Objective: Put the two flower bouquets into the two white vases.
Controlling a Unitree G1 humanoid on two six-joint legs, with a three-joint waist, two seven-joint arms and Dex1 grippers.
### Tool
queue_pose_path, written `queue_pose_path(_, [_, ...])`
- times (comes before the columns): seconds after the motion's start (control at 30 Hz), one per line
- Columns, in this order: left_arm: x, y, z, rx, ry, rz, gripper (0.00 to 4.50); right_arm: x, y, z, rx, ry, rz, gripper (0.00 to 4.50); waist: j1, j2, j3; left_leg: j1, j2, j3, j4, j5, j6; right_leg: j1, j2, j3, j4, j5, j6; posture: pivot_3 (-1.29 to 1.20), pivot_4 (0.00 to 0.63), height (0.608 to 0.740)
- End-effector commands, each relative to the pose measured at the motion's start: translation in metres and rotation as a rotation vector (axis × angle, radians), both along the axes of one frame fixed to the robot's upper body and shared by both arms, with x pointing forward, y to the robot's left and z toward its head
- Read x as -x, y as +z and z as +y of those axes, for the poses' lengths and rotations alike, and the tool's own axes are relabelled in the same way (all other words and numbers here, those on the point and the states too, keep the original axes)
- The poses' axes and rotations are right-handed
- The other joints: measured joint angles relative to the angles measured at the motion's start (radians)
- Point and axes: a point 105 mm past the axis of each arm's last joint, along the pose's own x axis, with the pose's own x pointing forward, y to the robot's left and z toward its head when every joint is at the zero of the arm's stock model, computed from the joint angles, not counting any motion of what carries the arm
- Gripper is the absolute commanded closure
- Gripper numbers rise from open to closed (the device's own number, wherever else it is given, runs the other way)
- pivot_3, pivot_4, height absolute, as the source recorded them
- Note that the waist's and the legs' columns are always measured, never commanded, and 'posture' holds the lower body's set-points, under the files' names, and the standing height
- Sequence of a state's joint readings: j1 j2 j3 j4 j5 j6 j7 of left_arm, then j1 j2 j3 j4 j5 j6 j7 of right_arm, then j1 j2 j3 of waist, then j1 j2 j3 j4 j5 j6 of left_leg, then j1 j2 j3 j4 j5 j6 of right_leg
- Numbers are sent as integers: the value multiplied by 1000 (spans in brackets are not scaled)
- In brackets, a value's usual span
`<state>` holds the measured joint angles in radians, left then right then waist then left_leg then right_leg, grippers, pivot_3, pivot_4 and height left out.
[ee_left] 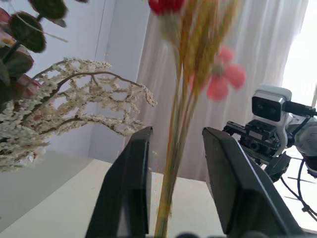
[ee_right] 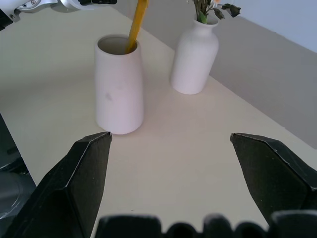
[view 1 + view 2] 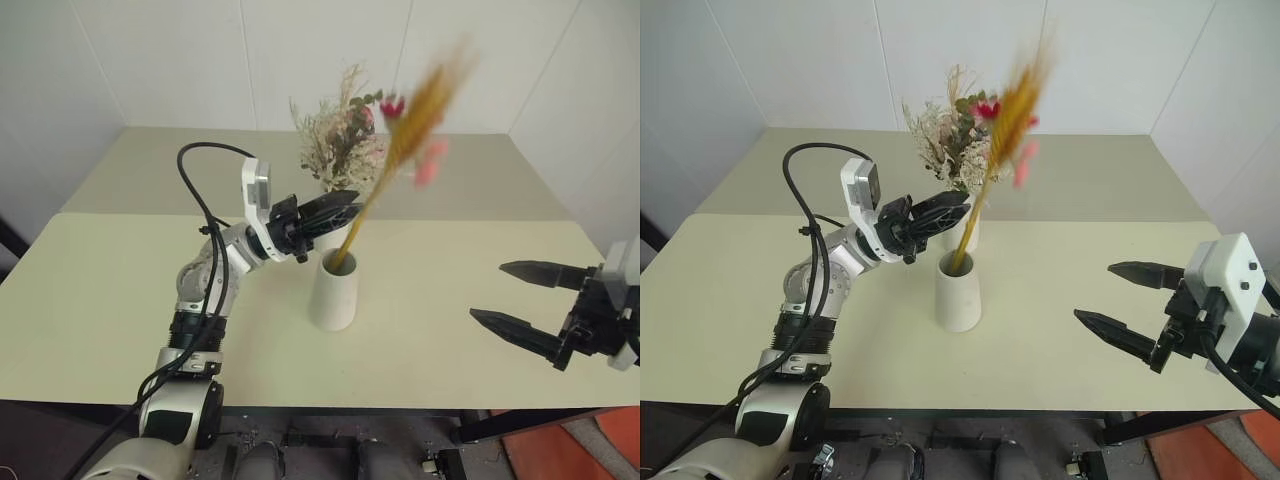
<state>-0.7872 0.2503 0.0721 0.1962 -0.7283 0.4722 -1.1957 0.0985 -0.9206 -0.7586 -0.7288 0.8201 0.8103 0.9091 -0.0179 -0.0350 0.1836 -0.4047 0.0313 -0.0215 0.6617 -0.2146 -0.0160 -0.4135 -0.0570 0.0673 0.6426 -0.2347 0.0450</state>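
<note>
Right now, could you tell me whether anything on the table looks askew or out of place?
Only the yellow stalk bundle: it leans steeply from the cone vase, between the left gripper fingers. The bushy bouquet sits upright in the bottle vase.

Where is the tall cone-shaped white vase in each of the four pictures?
Left eye view: cone vase at table centre, yellow wheat stalks leaning out of it.
Right eye view: left of centre.
Left wrist view: not in it; the stalks pass between the fingers.
Right wrist view: upper left.
Shared landmark: the stalks.
</note>
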Motion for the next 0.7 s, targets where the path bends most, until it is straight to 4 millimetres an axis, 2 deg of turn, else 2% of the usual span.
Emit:
queue_pose_path(0.03, [21, -3, 14, -73, -83, -29, 1548, 1, 9, -1, 18, 5, -47, 0, -5, 0, 0, 0, 0, 0, 0, 0, 0, 0, 0, 0, 0, 0, 0, 0, 150, 740])
queue_pose_path(0.17, [21, -21, 39, -172, 28, 0, 214, -1, 9, -1, 29, 9, -44, 0, -3, 1, 0, 1, 1, 0, 0, 0, 0, 0, 0, 0, 1, 0, 0, 0, 150, 740])
queue_pose_path(0.2, [20, -24, 46, -189, 76, 5, 36, -1, 9, -2, 32, 10, -45, 0, -2, 0, 0, 1, 1, 0, 0, 0, 0, 0, 0, 0, 0, -1, 1, 0, 150, 740])
queue_pose_path(0.4, [19, -29, 102, -275, 320, 16, 36, -1, 9, -11, 49, -4, -30, 0, 1, 0, 0, 0, 1, 0, -1, 0, 0, -1, 0, 0, 0, -1, 0, 0, 150, 740])
queue_pose_path(0.7, [36, -22, 147, -432, 468, -54, 36, -1, 18, -37, 88, -18, -10, 0, 6, 1, 0, 0, 1, 1, -1, 0, 0, -1, 0, 0, -1, -2, 1, 0, 150, 740])
